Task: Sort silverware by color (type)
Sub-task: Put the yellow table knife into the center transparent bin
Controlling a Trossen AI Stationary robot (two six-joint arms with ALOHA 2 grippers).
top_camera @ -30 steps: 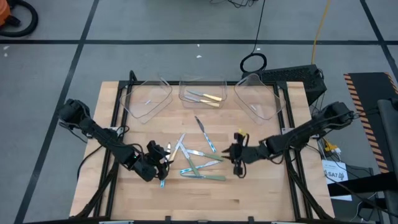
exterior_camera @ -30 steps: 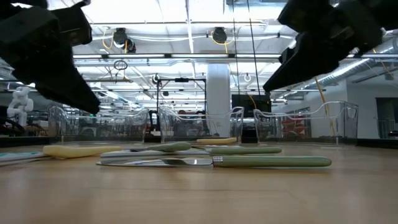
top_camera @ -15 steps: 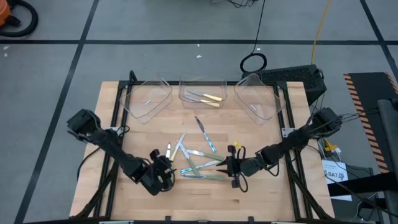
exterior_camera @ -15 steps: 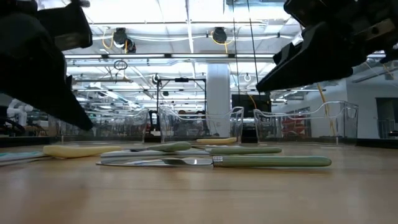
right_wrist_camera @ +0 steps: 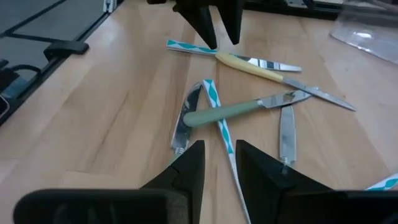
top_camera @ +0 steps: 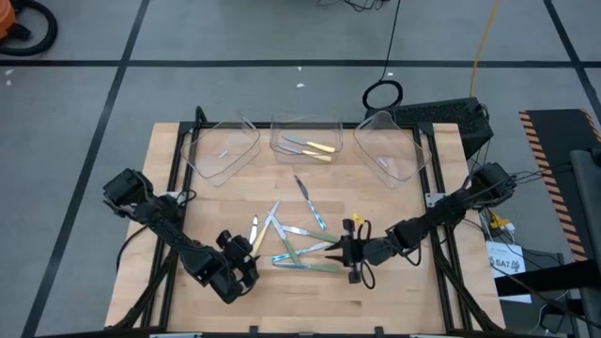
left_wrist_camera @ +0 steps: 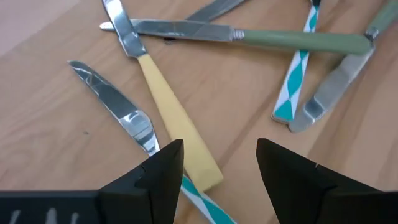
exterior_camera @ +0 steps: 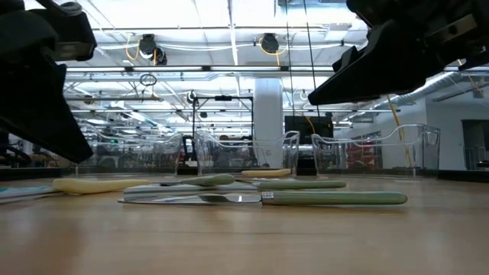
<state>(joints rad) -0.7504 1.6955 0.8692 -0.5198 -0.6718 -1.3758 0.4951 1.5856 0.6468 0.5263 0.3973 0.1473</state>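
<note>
No writing is legible. Left tool (left_wrist_camera: 219, 171), open and empty, hovers just above a yellow-handled knife (left_wrist_camera: 169, 118); right tool (right_wrist_camera: 219, 163), open, overlooks a green-handled knife (right_wrist_camera: 231, 112); the high and low views show the trays (top_camera: 306, 139).

yellow-handled knife (left_wrist_camera: 177, 134), green-handled knife (left_wrist_camera: 249, 38), teal-striped utensil (left_wrist_camera: 295, 78)

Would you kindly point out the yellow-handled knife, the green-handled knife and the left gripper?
yellow-handled knife (left_wrist_camera: 177, 134): left wrist view, mid-handle.
green-handled knife (left_wrist_camera: 298, 41): left wrist view, mid-handle.
left gripper (left_wrist_camera: 221, 165): left wrist view, gap midway between its open fingertips.
</note>
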